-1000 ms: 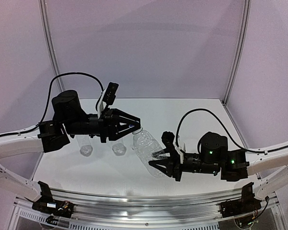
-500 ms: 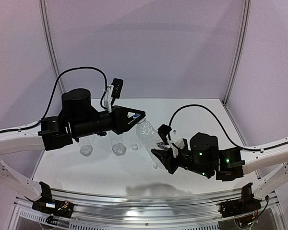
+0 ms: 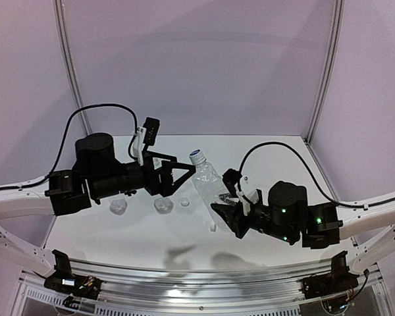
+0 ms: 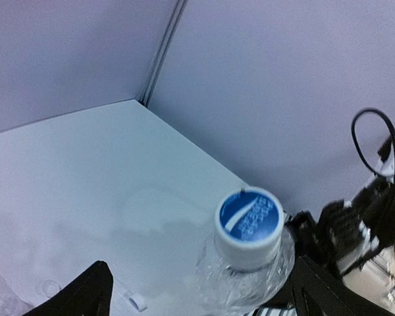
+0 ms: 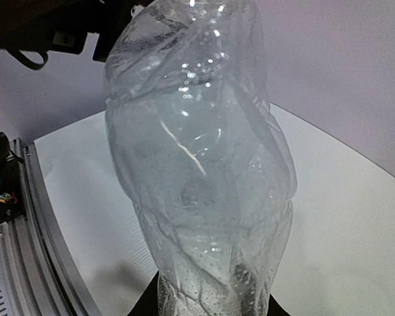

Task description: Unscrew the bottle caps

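Observation:
My right gripper is shut on the lower body of a clear crinkled bottle and holds it tilted up off the table. That bottle fills the right wrist view, with the right gripper dark at its base. Its white bottle cap with a blue printed top sits on the neck. My left gripper stands open just left of the cap, touching nothing. In the left wrist view the cap lies between the spread fingers of the left gripper. A loose cap lies on the table.
Two more clear bottles rest on the white table under the left arm. A small white piece lies near the right gripper. The loose cap also shows in the left wrist view. Walls enclose the back and sides.
My left gripper opened and drew back left from the cap, which stays on the bottle. My right gripper lifted the bottle more upright.

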Controlling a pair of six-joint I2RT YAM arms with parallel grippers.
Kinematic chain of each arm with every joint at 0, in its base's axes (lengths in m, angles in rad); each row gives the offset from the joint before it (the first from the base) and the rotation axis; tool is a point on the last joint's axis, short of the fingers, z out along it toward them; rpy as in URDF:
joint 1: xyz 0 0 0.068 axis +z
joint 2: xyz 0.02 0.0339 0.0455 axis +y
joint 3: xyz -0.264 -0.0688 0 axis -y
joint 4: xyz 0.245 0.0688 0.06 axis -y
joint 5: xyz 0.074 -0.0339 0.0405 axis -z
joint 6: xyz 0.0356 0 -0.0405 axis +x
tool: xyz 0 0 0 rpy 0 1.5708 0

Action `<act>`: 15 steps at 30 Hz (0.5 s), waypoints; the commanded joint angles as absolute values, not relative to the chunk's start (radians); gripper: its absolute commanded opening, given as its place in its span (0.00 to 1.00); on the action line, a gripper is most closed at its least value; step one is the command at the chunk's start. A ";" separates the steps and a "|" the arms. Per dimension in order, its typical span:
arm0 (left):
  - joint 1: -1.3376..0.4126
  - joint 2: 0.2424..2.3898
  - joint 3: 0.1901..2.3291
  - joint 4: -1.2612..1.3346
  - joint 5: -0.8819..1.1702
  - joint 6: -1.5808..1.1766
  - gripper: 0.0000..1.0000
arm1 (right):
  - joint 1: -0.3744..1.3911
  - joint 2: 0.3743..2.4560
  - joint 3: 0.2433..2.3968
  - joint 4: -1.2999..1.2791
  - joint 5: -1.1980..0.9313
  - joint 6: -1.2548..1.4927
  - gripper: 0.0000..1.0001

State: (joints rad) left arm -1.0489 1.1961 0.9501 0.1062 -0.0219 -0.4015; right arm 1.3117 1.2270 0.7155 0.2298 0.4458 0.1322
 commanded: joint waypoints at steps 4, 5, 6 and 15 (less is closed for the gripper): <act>-1.008 1.015 0.837 0.264 0.373 -0.212 0.96 | 1.311 1.089 0.612 0.378 0.065 0.099 0.34; -1.010 1.004 0.824 0.282 0.417 -0.208 0.96 | 1.311 1.080 0.603 0.387 0.019 0.097 0.34; -1.013 0.992 0.816 0.301 0.449 -0.208 0.96 | 1.310 1.072 0.599 0.394 -0.008 0.096 0.34; -1.026 1.008 0.818 0.382 0.610 -0.230 0.85 | 1.311 1.110 0.618 0.406 -0.200 0.087 0.34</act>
